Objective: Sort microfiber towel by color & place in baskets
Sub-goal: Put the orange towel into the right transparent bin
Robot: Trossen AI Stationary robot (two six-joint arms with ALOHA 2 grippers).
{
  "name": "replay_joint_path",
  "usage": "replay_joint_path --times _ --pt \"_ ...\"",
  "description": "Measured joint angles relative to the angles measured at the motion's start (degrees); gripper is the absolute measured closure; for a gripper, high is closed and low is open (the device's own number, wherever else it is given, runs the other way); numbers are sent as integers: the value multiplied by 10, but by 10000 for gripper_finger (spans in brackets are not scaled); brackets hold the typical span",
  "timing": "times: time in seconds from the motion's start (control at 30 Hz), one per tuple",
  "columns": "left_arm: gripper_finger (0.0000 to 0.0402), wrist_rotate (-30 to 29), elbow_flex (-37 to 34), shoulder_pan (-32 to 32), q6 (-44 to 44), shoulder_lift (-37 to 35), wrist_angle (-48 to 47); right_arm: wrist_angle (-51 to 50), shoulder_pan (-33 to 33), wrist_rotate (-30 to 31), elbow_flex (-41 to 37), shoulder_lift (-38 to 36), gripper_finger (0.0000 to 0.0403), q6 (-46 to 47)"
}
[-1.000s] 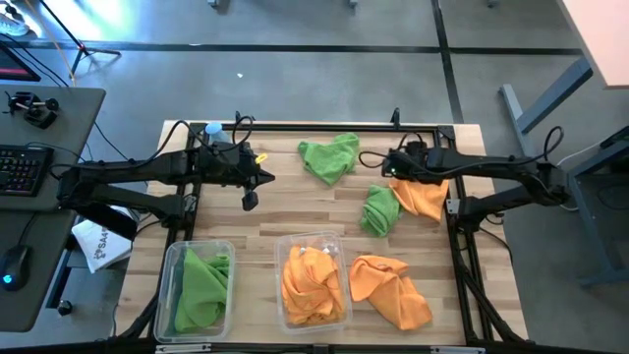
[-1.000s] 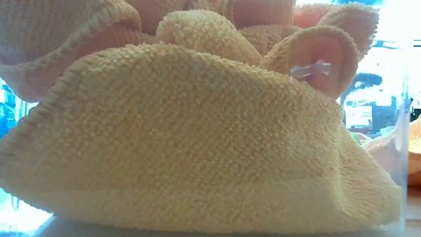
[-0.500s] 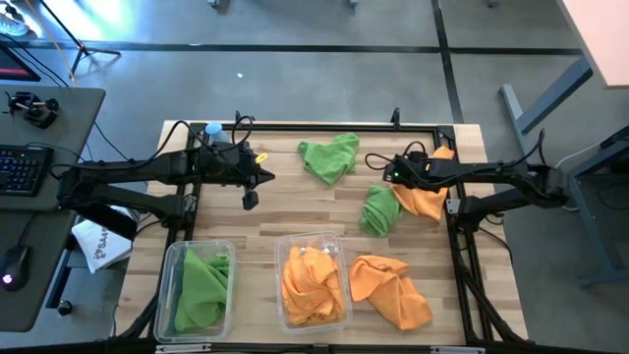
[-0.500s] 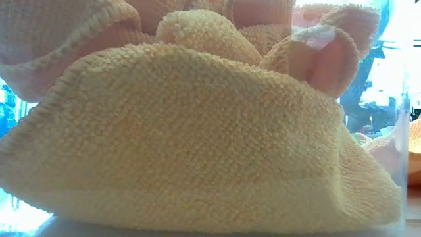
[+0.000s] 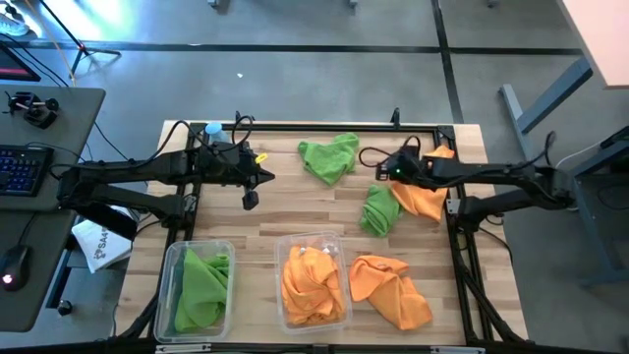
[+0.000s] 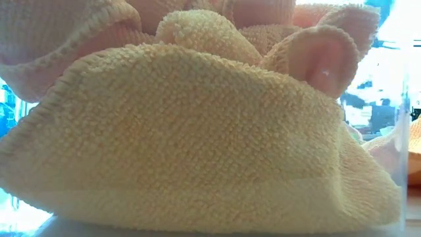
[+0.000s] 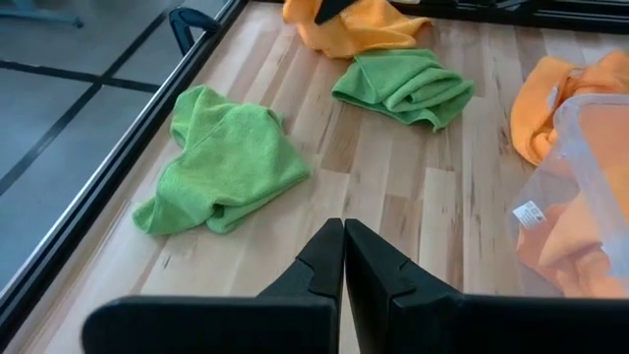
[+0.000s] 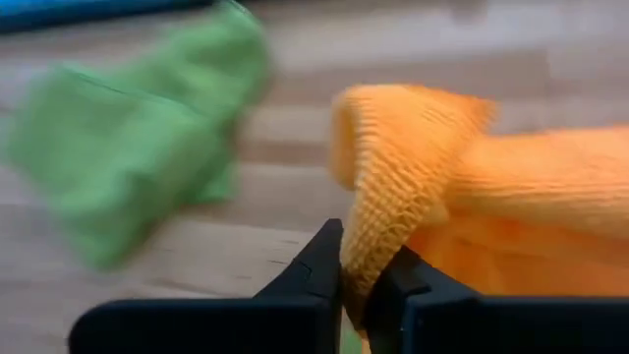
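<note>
The right claw is clamped on an orange towel. Three orange and three green towels are counted, and two baskets. The left claw is shut, empty

Two tubs stand side by side along the near edge of the counter, the left tub and the middle tub each with a towel lying in it, and one loose towel lies just right of the middle tub. Toward the far edge lies another towel, with a folded towel nearer the middle. Right of that one lies a towel under the right end effector, while the left end effector hangs over the far left part.
</note>
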Motion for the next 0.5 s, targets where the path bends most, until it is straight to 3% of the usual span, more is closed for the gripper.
replay_joint_path --times 0.2,0.5 --pt "401 10 8 -6 33 0 -10 -58 67 68 131 -37 398 -62" --pt "401 7 15 -49 30 0 -64 -171 243 261 396 9 402 -142"
